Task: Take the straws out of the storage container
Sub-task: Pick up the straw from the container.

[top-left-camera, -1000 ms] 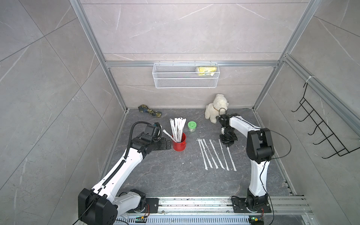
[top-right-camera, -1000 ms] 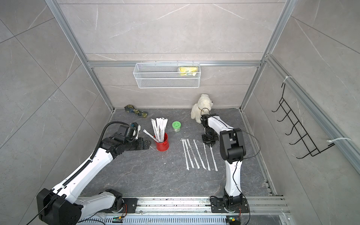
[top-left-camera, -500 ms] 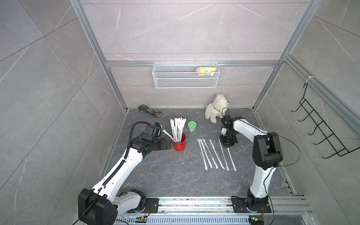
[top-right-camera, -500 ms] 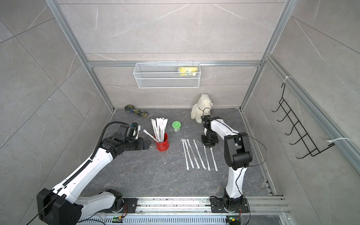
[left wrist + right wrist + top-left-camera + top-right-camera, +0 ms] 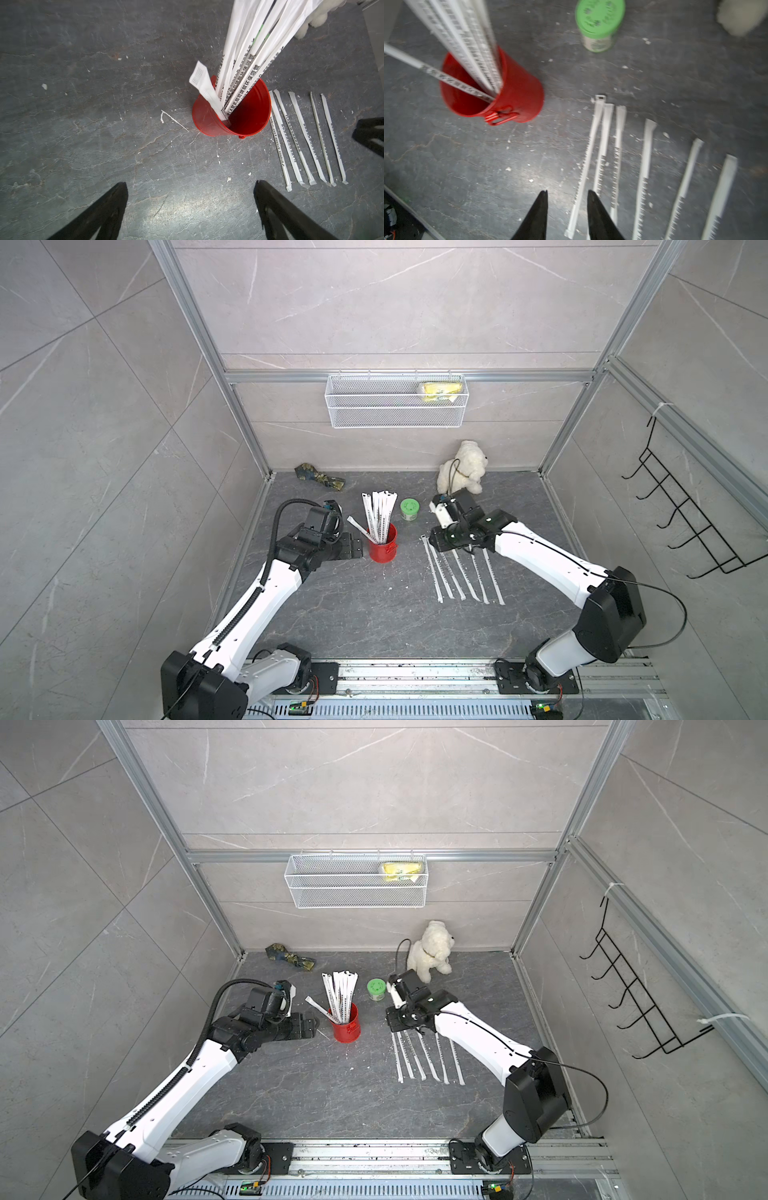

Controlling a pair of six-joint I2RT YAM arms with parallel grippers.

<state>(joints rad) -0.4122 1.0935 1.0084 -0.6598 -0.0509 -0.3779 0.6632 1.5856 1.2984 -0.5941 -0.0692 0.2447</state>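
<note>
The red metal can [image 5: 382, 546] stands upright on the grey stone-look floor [image 5: 353, 626]. A sheaf of paper-wrapped straws [image 5: 379, 512] stands in it and fans out above the rim, so most of the job is not yet done. One leaning straw [image 5: 358, 526] tips out toward the left arm's side. Six straws [image 5: 459, 576] already lie flat in a row beside the can on the right arm's side, close together and roughly parallel. That layout seems meant to keep each one separate and away from the can's mouth. The left gripper [image 5: 356, 547] is held well above the floor, to the can's side, with its jaws spread fully and nothing between them. In the left wrist view the can lies ahead of the gap, not inside it, which reads as readiness to brace the light can against tipping while straws are drawn out. The right gripper [image 5: 568, 193] hovers over the ends of the row nearer the back wall. Its fingers are parted by a narrow gap and empty in the blurred right wrist view, and it looks placed to turn toward the can for another straw. The green-lidded jar [image 5: 409, 506] stands behind, clear of both.
</note>
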